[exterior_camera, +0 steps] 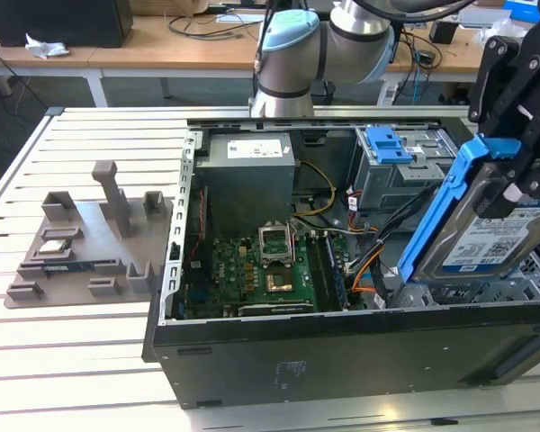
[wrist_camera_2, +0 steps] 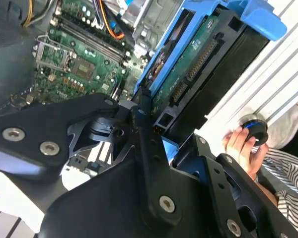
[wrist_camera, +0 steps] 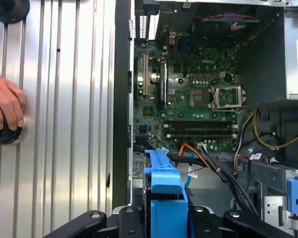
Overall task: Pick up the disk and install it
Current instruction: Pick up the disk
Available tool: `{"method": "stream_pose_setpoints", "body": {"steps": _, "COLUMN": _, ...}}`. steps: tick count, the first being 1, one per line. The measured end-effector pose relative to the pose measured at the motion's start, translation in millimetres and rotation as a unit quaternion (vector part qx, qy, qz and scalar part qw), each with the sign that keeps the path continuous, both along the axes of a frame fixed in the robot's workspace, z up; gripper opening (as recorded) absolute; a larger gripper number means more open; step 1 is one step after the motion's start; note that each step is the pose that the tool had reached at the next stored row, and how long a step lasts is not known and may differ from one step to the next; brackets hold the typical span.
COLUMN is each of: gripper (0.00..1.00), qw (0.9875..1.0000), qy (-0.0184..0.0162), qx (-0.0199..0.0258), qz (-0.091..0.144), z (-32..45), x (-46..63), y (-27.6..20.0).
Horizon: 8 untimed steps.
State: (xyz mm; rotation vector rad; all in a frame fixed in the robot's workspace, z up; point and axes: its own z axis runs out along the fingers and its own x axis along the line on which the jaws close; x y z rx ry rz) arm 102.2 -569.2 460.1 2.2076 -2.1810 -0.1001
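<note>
Here's the black claw [exterior_camera: 519, 166], shut firmly on the disk [exterior_camera: 490, 229], a flat silver-metal hard drive with a white barcode label and blue plastic side rails. The drive hangs on edge, tilted, label facing out. It sits over the end of the open black computer case [exterior_camera: 342, 360] at the exterior view's right, lifted clear of the slatted pale-metal worktop [exterior_camera: 72, 360].

In the second wrist view, the disk [wrist_camera_2: 193, 54] shows its green circuit-board underside and connector row, with the dark claw [wrist_camera_2: 149, 116] bearing on it from either side. In the first wrist view, a blue rail of the disk [wrist_camera: 164, 193] stands up between the claw [wrist_camera: 166, 218] fingers.

Down inside the case lies the green motherboard [exterior_camera: 243, 270], with the grey power-supply box [exterior_camera: 250, 175] behind it. A bare blue latch bracket [exterior_camera: 384, 144] sits on top of the metal drive cage. Well off to the exterior view's left, a grey moulded fixture tray [exterior_camera: 81, 243] rests on the worktop.

A person's hand [wrist_camera: 5, 106] rests on a round black knob [wrist_camera: 2, 133] on the worktop, just beside the case. A striped sleeve [wrist_camera_2: 283, 168] shows in the second wrist view.
</note>
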Motion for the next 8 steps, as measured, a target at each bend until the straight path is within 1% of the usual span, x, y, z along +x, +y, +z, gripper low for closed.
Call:
{"method": "stream_pose_setpoints", "body": {"steps": 1, "gripper": 0.37, "qw": 1.0, "qy": 0.0, "qx": -0.0001, "qz": 0.0, "z": -0.3, "x": 2.6, "y": 1.7}}
{"method": "stream_pose_setpoints", "body": {"steps": 2, "gripper": 0.37, "qw": 1.0, "qy": 0.0, "qx": 0.0, "qz": 0.0, "z": -1.2, "x": 7.0, "y": 4.7}}
{"method": "stream_pose_setpoints", "body": {"steps": 3, "gripper": 0.37, "qw": 1.0, "qy": 0.0001, "qx": 0.0, "qz": 0.0, "z": -2.1, "x": 9.9, "y": 6.7}}
{"method": "stream_pose_setpoints", "body": {"steps": 5, "gripper": 0.37, "qw": 1.0, "qy": 0.0004, "qx": -0.0001, "qz": 0.0, "z": -5.6, "x": 15.8, "y": 12.5}}
{"method": "stream_pose_setpoints", "body": {"steps": 7, "gripper": 0.37, "qw": 1.0, "qy": 0.0006, "qx": -0.0009, "qz": 0.0, "z": -9.4, "x": 20.0, "y": 21.1}}
{"method": "stream_pose_setpoints", "body": {"steps": 8, "gripper": 0.37, "qw": 1.0, "qy": 0.0005, "qx": -0.0015, "qz": 0.0, "z": -10.7, "x": 24.1, "y": 24.4}}
